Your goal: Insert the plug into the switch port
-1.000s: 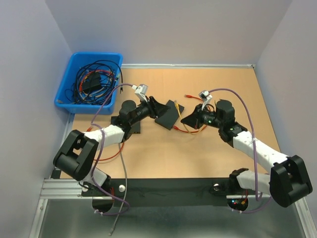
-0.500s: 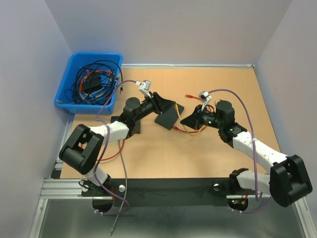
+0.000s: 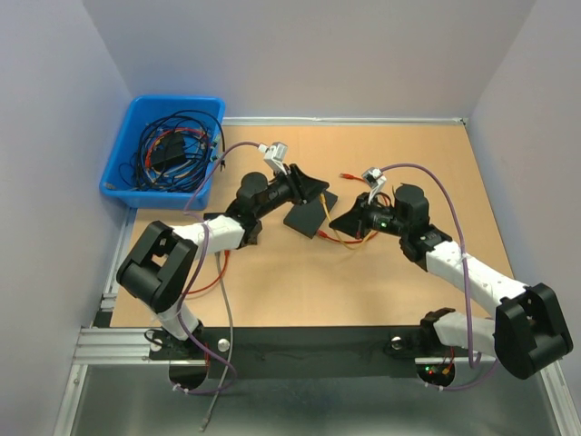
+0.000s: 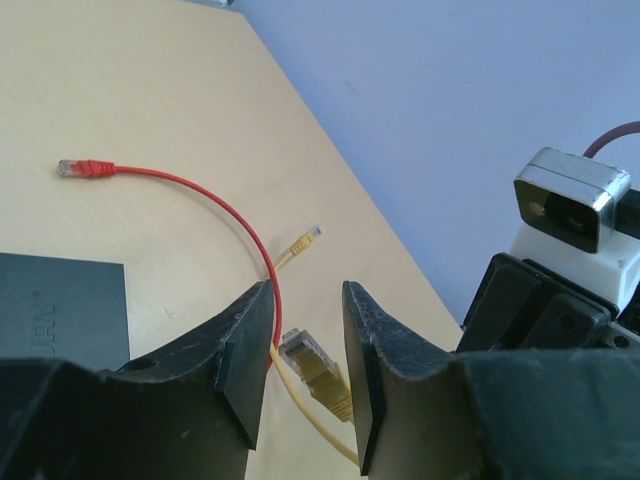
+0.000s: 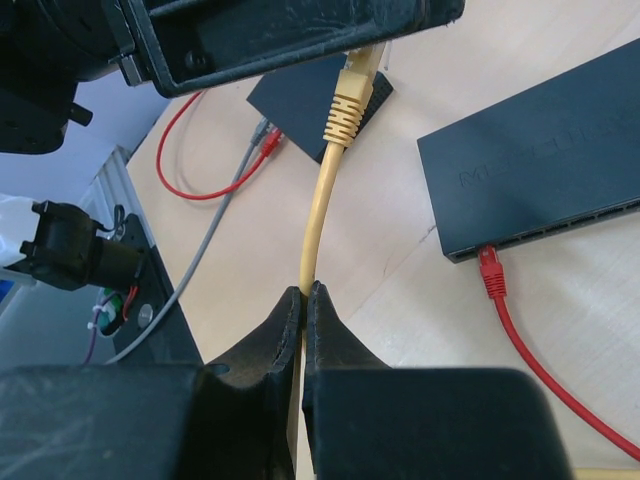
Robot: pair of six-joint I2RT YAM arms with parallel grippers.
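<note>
My right gripper is shut on a yellow cable and holds its yellow plug up in the air. My left gripper is open, with that plug between its fingers and touching neither. In the top view the left gripper hovers above the black switch, and the right gripper is just right of it. The switch has a red plug in one port. The yellow cable's other plug lies on the table.
A red cable arcs across the table, its free plug lying loose. A second black box lies under the left arm. A blue bin of tangled cables stands at the back left. Grey walls enclose the table.
My left gripper has risen and swung right, from over the switch's left end to around the yellow plug. My right gripper has hardly moved.
</note>
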